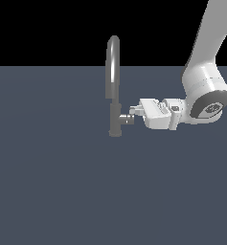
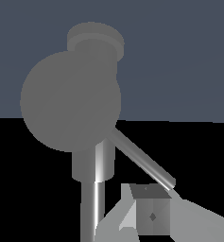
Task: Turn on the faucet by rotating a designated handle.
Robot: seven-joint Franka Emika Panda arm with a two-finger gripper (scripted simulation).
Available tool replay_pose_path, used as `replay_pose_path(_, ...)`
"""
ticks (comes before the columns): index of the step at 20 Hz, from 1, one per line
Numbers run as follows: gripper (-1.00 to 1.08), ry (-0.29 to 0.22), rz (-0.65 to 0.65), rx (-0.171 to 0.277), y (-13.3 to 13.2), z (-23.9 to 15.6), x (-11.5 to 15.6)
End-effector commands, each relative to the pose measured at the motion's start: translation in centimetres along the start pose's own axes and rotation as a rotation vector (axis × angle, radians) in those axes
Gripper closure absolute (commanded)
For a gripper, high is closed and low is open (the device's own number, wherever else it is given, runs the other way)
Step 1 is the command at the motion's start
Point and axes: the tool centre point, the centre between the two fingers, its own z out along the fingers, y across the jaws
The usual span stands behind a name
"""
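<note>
The faucet (image 1: 114,72) is a slim grey tap with a high arched spout on a thicker base (image 1: 115,125), standing mid-scene in the exterior view. The handle (image 1: 128,119) is a short stub sticking out of the base towards the exterior view's right. My gripper (image 1: 133,111) comes in level from that side, just above the stub's end. In the wrist view the stub's round end (image 2: 71,101) faces the camera and the thin lever rod (image 2: 142,158) runs from it to my fingertips (image 2: 151,215). The fingers stand together with no gap, nothing between them, at the rod's tip.
The faucet stands on a flat dark blue-grey surface (image 1: 52,182). My white arm (image 1: 206,91) comes down from the exterior view's upper right. The background behind is black.
</note>
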Motion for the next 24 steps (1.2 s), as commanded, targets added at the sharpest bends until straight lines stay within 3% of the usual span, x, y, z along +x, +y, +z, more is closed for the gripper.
replay_pose_path(1,1.08,0.0,0.0,0.0,0.0,0.0,0.0)
replay_pose_path(7,1.08,-0.003,0.019,-0.002,2.5,0.0,3.8)
replay_pose_path(8,1.08,-0.003,0.019,-0.002,2.5,0.0,3.8)
replay_pose_path(9,1.08,-0.003,-0.015,-0.005,1.3,0.0,1.6)
replay_pose_path(17,1.08,-0.003,0.018,-0.002,2.5,0.0,6.9)
replay_pose_path(18,1.08,-0.003,0.018,-0.002,2.5,0.0,6.9)
replay_pose_path(19,1.08,-0.006,-0.019,-0.006,1.4,0.0,4.5)
replay_pose_path(24,1.08,-0.005,-0.004,-0.005,1.2,0.0,6.7)
